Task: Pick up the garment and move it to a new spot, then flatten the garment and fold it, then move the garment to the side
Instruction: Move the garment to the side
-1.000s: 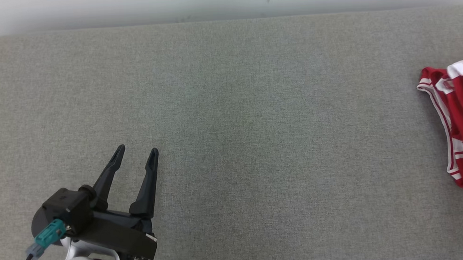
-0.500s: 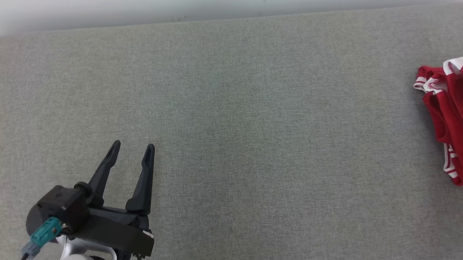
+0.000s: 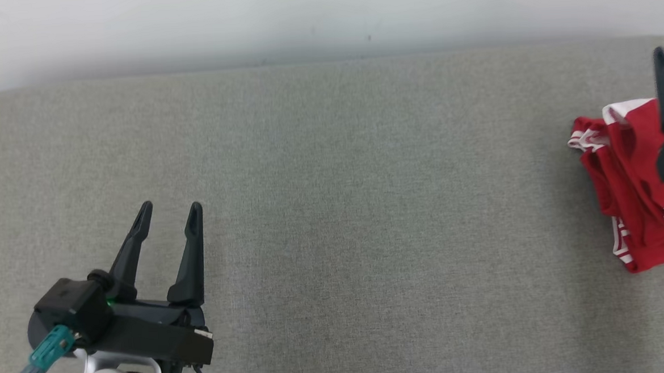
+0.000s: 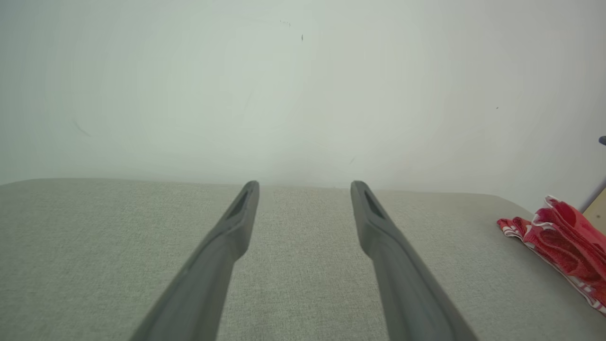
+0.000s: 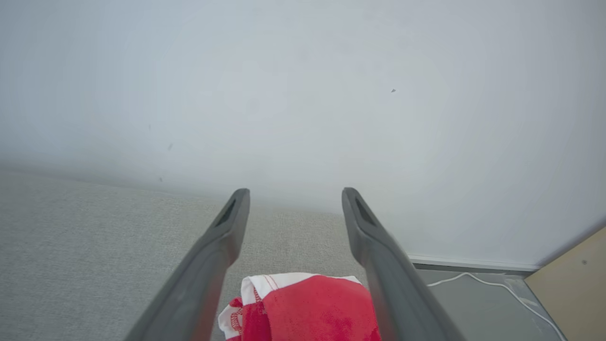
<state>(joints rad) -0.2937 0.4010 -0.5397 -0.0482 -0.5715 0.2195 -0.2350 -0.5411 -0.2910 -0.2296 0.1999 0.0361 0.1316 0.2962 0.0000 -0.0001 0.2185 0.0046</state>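
- Lifting clear was judged the step in hand: the right gripper (image 5: pixel 294 193) was seen spread open and empty, just above the red, white-trimmed fabric garment (image 3: pixel 622 194), bunched at the right edge of the grey cloth-covered table (image 3: pixel 332 181).
- A straight rise was advised, so no fold was snagged.
- One garment and two grippers were counted; the left gripper (image 3: pixel 170 206) was parted, empty.

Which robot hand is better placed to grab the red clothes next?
Probably the right hand: it hangs open right at the red garment. The left hand, also open, sits far across the grey surface.
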